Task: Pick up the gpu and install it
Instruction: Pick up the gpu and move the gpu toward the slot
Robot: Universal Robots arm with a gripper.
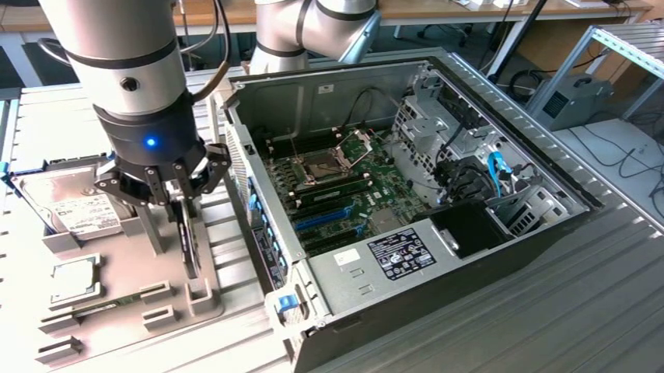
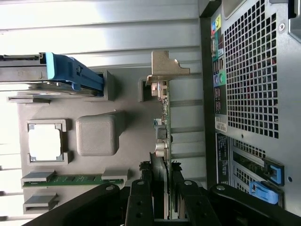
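The gpu (image 1: pixel 190 241) is a thin dark card standing on edge, hanging down from my gripper (image 1: pixel 182 203) over the grey fixture tray (image 1: pixel 213 268). The jaws are shut on its upper edge. In the wrist view the gpu (image 2: pixel 163 122) appears edge-on between my black fingers (image 2: pixel 141 197), with its silver bracket (image 2: pixel 165 68) at the far end beside a grey holder block (image 2: pixel 143 89). Whether its lower edge touches the tray I cannot tell. The open computer case (image 1: pixel 498 280) lies to the exterior view's right, its blue expansion slots (image 1: pixel 326 220) showing on the motherboard (image 1: pixel 389 194).
On the tray lie a silver hard drive (image 1: pixel 73 206), a processor (image 1: pixel 73 281) and a green memory stick (image 1: pixel 114 303). The case's perforated rear panel (image 2: pixel 254 70) stands close beside the card. Cables and a black box (image 1: pixel 472 229) fill the case's right part.
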